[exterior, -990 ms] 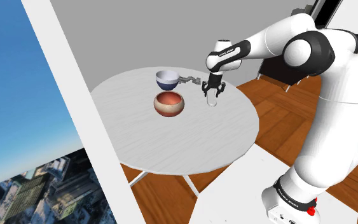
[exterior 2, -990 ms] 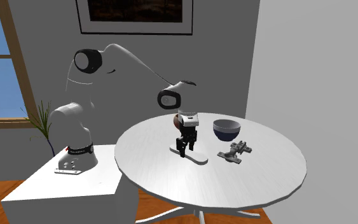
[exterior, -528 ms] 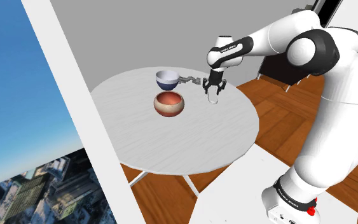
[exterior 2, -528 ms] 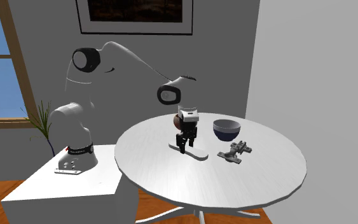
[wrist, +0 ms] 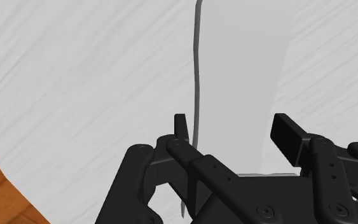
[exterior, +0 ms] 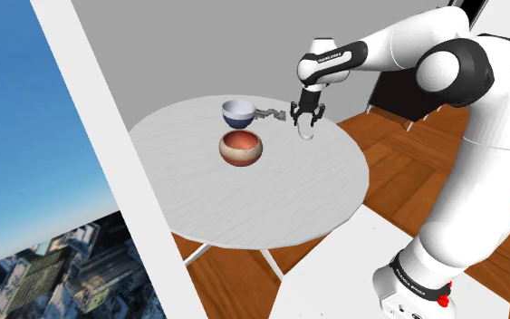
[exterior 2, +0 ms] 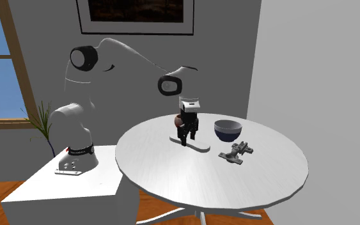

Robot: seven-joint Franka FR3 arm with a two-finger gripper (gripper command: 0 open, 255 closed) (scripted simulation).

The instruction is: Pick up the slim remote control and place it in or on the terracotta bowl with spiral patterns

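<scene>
Remote (exterior 2: 200,147), single, in the hand (exterior 2: 185,139); one terracotta bowl (exterior: 242,148), one blue bowl (exterior: 237,113).

I take this for a room in a house, a living or dining room as far as I can judge. Around me are a floor of orange-brown wooden planks (exterior: 407,159), a plain grey wall (exterior 2: 313,64) hung with a framed dark picture (exterior 2: 135,9), a brown wood-framed window (exterior 2: 9,54) on blue sky, a spiky green houseplant (exterior 2: 44,121), and a round white wood-grained table (exterior 2: 261,185) bearing a reddish-brown round bowl (exterior: 242,147) and a blue-and-white bowl (exterior: 236,113).
</scene>
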